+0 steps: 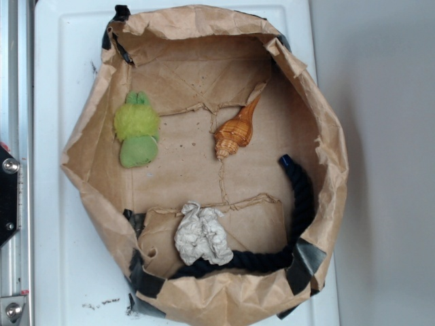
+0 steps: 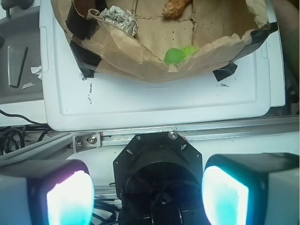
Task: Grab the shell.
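Wrist view: shell far from open hand

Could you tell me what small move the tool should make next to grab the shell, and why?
Probably advance toward the bag and over its rim. The tool looks open and sits outside the bag, above the rail at the table edge, touching nothing. The shell lies free on the bag floor, apart from the green toy and rope, so nothing blocks an approach from above.

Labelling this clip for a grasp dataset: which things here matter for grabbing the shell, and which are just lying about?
Belongs to the job:
shell
gripper, open, outside the paper bag

Just lying about:
green soft toy
whitish crumpled lump
black rope
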Controlling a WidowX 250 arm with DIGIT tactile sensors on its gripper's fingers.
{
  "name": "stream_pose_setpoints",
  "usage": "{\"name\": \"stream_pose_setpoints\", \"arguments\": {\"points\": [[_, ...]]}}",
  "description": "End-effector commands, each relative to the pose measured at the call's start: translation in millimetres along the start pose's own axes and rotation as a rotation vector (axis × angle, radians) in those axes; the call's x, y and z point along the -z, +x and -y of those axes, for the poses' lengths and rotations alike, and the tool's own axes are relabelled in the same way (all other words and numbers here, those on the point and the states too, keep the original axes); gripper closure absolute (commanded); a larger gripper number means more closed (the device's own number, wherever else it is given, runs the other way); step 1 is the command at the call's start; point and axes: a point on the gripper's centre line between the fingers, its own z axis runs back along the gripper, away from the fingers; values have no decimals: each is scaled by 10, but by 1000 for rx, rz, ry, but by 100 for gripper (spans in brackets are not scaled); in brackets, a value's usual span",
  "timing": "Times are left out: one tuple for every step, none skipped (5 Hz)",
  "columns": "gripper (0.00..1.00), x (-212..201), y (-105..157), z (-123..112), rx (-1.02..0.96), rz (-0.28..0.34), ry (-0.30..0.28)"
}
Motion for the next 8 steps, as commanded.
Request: {"name": "stream_pose_setpoints", "arguments": {"points": [[0, 0, 0, 0, 0, 0, 0], [0, 33, 501, -35, -106, 54, -19], [0, 142, 982, -85, -193, 135, -52], [0, 347, 1451, -218, -271, 219, -75], [0, 736, 1890, -434, -398, 277, -101], [0, 736, 1890, -434, -398, 277, -101], [0, 736, 1890, -434, -398, 277, -101], [0, 736, 1890, -434, -398, 277, -101]]}}
